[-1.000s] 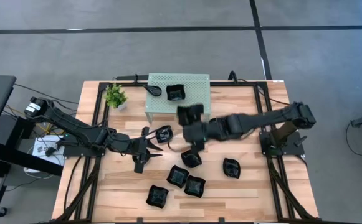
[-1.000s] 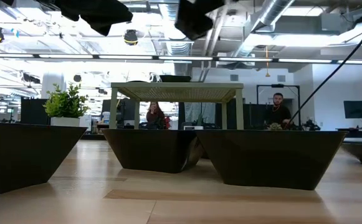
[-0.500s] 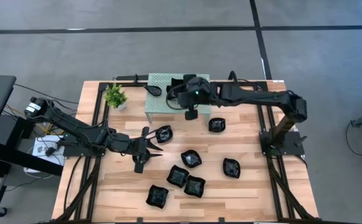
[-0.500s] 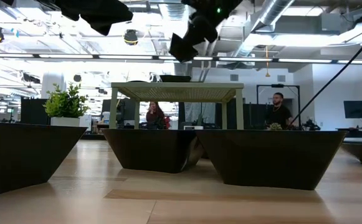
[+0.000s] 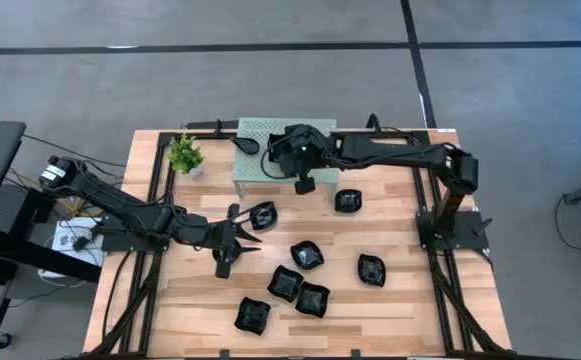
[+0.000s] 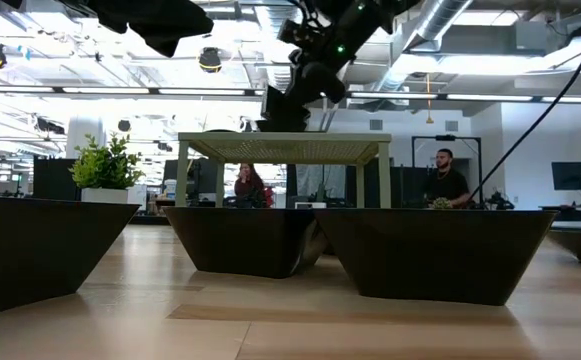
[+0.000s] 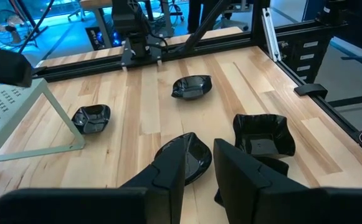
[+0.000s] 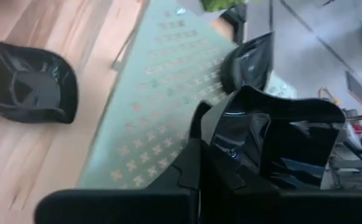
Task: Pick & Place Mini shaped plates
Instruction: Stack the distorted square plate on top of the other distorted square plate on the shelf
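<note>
Several black mini plates lie on the wooden table, among them one (image 5: 263, 213) below my left gripper and one (image 5: 347, 200) right of the green perforated stand (image 5: 260, 170). A small black plate (image 5: 248, 145) rests on the stand's top. My right gripper (image 5: 292, 152) hangs over the stand's top, shut on a glossy black plate (image 8: 274, 140). My left gripper (image 5: 248, 235) is part open, well above the table's left middle. The nearest plate (image 7: 193, 158) lies well below its fingertips, untouched as far as I can see. My right gripper holds the black plate by its rim (image 8: 215, 124), slanting down from above. The plate hangs at the fingers' ends (image 6: 275, 105), close over the stand's top. My own gripper hides whether it touches the stand.
A small potted plant (image 5: 184, 153) stands at the table's far left, beside the stand. More plates (image 5: 307, 255) (image 5: 370, 268) (image 5: 285, 285) cluster near the middle and the near edge. Black rails (image 5: 420, 180) frame the table. People (image 6: 448, 180) sit in the room behind.
My right gripper has swung from the table's middle toward the far edge, carrying the black plate, and then come down close over the green stand's top. That uncovered the plate right of the stand.
</note>
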You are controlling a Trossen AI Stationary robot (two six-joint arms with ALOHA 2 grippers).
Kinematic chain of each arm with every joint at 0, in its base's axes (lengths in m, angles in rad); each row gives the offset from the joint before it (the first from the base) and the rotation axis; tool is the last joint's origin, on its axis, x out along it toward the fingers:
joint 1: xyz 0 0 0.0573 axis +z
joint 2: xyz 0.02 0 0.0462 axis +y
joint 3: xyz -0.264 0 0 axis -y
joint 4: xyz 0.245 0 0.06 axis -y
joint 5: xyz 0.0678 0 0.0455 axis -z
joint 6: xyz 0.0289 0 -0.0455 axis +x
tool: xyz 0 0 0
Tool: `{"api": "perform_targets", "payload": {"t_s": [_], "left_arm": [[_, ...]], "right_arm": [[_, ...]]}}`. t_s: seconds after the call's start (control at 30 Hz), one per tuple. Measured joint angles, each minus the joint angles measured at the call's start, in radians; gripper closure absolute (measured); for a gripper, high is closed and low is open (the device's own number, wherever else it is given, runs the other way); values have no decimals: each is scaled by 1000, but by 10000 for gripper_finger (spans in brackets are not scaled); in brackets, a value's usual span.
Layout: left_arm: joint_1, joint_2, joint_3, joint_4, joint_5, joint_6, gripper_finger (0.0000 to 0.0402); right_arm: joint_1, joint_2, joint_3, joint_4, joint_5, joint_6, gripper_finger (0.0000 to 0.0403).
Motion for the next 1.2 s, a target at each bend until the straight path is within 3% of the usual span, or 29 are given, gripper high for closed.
{"api": "perform_targets", "payload": {"t_s": [0.33, 0.77, 1.03, 1.2], "left_arm": [[0, 0, 0, 0, 0, 0, 316], [0, 0, 0, 0, 0, 0, 316], [0, 0, 0, 0, 0, 0, 316], [0, 0, 0, 0, 0, -4, 316]], "right_arm": [[-1, -3, 0, 5, 8, 7, 367], [31, -5, 0, 5, 112, 11, 314], [139, -7, 19, -38, 308, 58, 304], [244, -10, 100, -181, 314, 229, 305]]}}
